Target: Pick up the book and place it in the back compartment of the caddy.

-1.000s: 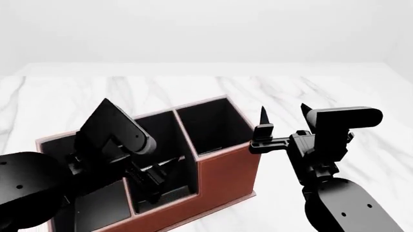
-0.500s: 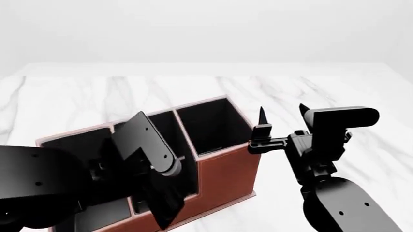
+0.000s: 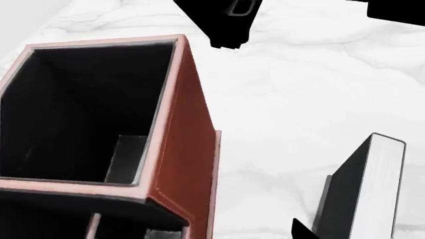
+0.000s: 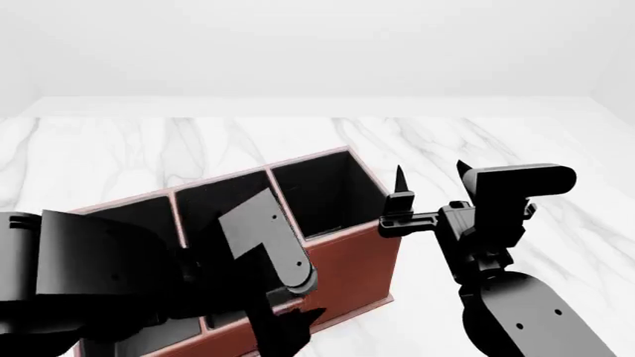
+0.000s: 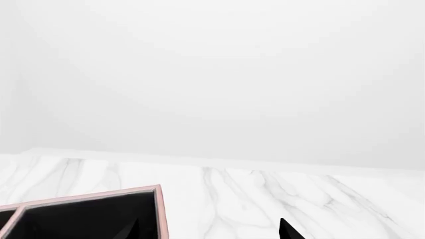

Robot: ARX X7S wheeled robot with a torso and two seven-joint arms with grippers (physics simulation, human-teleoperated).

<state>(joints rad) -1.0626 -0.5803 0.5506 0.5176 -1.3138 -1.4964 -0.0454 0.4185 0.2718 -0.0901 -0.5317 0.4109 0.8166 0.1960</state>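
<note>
**Book not yet in the left grip, short of the caddy's back bay**

Your left gripper (image 4: 282, 331) hangs low at about 6 o'clock in the head view, in front of the caddy (image 4: 347, 256) and outside its near wall. The left wrist view shows the book (image 3: 369, 191) upright, black cover and white page edge showing, with one black fingertip (image 3: 302, 230) just beside its lower corner. The book stands outside that hand's open fingers, not held. It stands clear of the caddy, on bare marble table (image 4: 476, 141).

The target, as I read it, is the tall open compartment (image 4: 328, 193) at the caddy's far end, toward 1 o'clock from your left hand. Grip the book first, then lift so its lower edge clears the stitched rim. Then carry it over that bay, keep it upright and square to the walls, and lower straight down before letting go.

Your right gripper (image 4: 432, 178) waits at 3 o'clock just beside the caddy's end wall, fingers apart and empty. Keep it still; it sits close to your path.
</note>
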